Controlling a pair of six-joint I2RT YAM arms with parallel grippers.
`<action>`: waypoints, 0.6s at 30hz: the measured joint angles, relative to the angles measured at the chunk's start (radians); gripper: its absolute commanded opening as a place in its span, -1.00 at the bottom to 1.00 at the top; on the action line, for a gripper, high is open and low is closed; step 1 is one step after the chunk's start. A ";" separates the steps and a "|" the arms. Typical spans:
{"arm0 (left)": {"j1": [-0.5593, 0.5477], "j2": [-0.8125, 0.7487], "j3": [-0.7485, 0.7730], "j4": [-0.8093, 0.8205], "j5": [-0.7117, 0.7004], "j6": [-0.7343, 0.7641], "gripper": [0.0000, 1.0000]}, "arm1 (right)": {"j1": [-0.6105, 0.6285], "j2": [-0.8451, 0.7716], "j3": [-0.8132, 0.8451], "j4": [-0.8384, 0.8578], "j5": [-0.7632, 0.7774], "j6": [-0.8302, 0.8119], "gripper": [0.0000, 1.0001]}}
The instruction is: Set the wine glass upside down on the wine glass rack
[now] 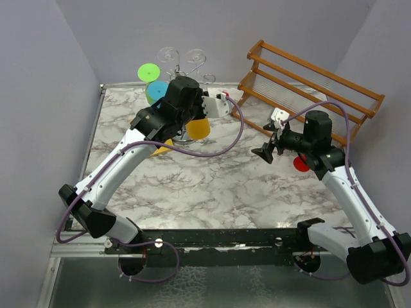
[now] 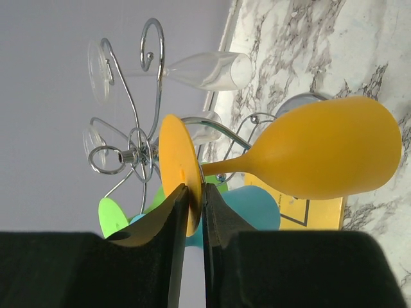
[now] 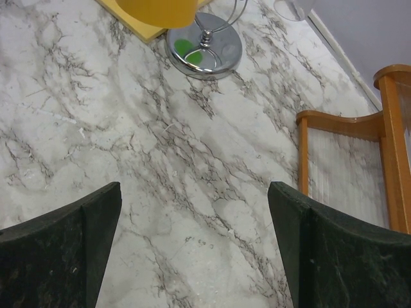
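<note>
Hanging upside down on the chrome rack (image 2: 138,154), the yellow wine glass (image 2: 321,147) has its bowl down near the rack's round base. The left claw (image 2: 194,192) sits narrow around the glass's flat foot; whether it pinches cannot be told. The right claw (image 3: 194,199) gapes wide above the marble table (image 3: 160,141), holding nothing.

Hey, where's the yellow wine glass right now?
In the left wrist view, the yellow wine glass is upside down at the chrome wine glass rack, beside the teal glass, its foot between the fingers of the left claw.
</note>
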 measured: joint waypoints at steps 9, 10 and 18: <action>-0.001 0.000 0.000 -0.001 0.004 -0.008 -0.56 | 0.000 0.000 -0.005 0.000 0.005 0.000 0.92; -0.001 0.000 0.000 -0.002 0.005 -0.011 -0.55 | 0.000 0.000 -0.005 0.001 0.006 0.000 0.92; -0.002 0.000 -0.002 -0.003 0.022 -0.024 -0.38 | 0.000 0.000 -0.006 0.001 0.013 0.000 0.92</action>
